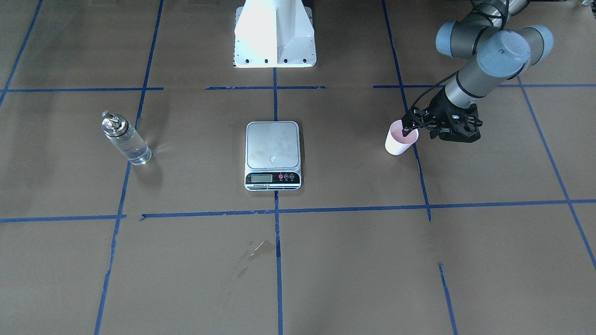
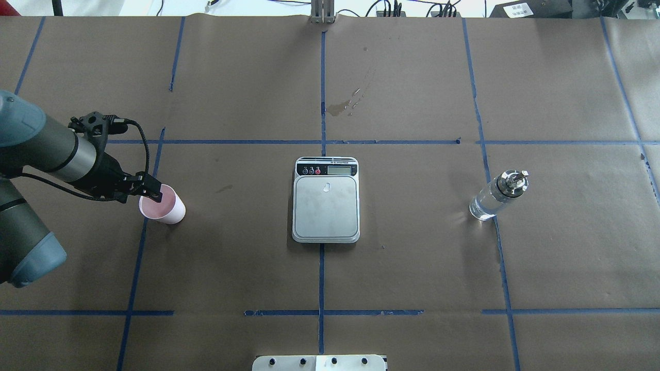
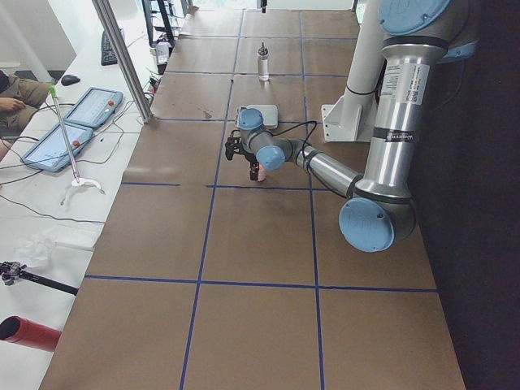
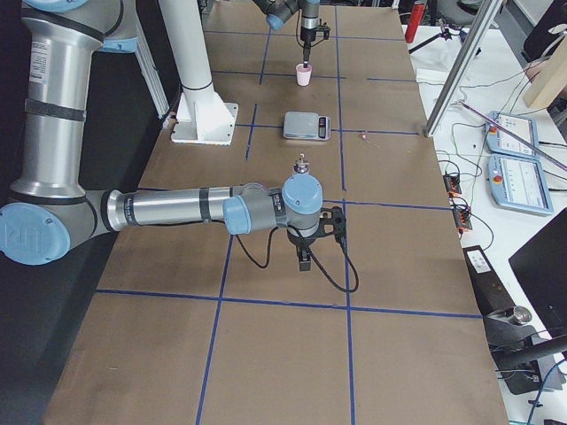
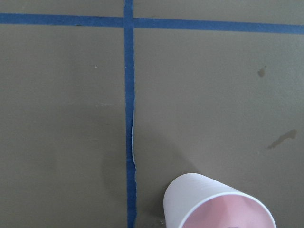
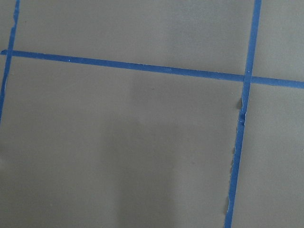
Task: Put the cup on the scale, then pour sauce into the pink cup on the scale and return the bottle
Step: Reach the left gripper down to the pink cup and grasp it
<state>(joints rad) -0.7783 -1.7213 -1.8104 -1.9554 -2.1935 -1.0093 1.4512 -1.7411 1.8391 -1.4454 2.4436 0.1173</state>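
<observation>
**Front-facing view.** The cup (image 1: 399, 142) stands on the desk (image 1: 354, 260), well apart from the scale (image 1: 273, 153). The bottle (image 1: 125, 139) stands on the scale's far side. The left arm (image 1: 470, 79) has its jaws at the cup's rim, with one finger (image 1: 404, 131) inside.

**Overhead view.** The left jaws straddle the cup (image 2: 167, 210) wall. I cannot tell whether they are pinching it. The scale (image 2: 326, 206) carries nothing but a small mark.

**Left side view.** The cup (image 3: 258, 175) is barely visible under the wrist.

**Right side view.** The right arm (image 4: 177, 208) points its jaws down above the desk, near the bottle (image 4: 302, 163). I cannot tell how wide they are.

**Left wrist view.** The cup (image 5: 199, 199) sits at the lower edge.

**Right wrist view.** Only paper and tape show.

**Risks.** A one-wall pinch on thin paper could crush the rim or let the cup swing and slip during the carry. An off-centre set-down could tip it.
</observation>
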